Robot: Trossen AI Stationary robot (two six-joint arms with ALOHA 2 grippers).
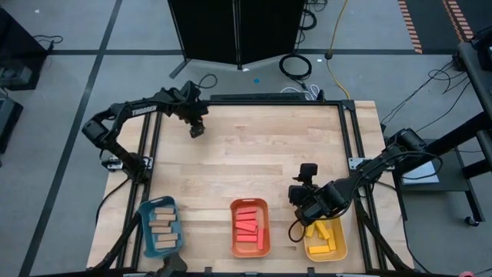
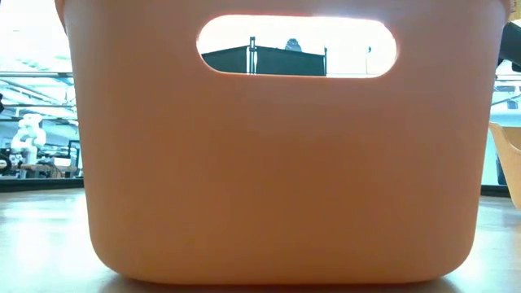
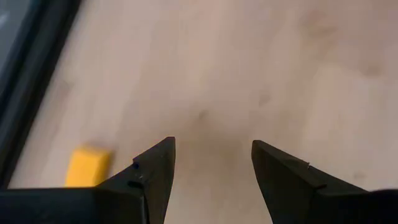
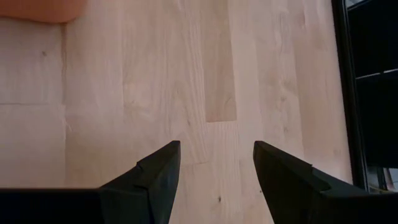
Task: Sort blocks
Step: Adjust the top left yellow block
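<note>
Along the near edge of the desk (image 1: 254,165), three trays are sitting in a row, and I am reading the sort from them: tan blocks (image 1: 162,226) lying in the blue tray (image 1: 144,231), red blocks (image 1: 247,228) in the orange tray (image 1: 265,231), yellow blocks (image 1: 324,233) in the yellow tray (image 1: 340,248). Each colour has its own bin, so I judge the job nearly done.

My right claw (image 1: 306,197) is hanging just beside the yellow tray, fingers spread and holding nothing; its wrist view is showing bare planks and a corner of the orange tray. That placement suits an arm serving the yellow bin.

My left claw (image 1: 197,129) is hovering at the far left corner, well apart from the trays, fingers also spread and empty. Its wrist view is showing one stray yellow block (image 3: 87,166) lying loose on the wood near the black frame (image 1: 151,131), which I take as the reason the arm is there.

The desk is pale wood, bordered by that frame. The low view is almost filled by the orange tray's wall, with a bright room showing around it. Beyond the desk, cables are trailing over a grey floor (image 1: 77,69).
</note>
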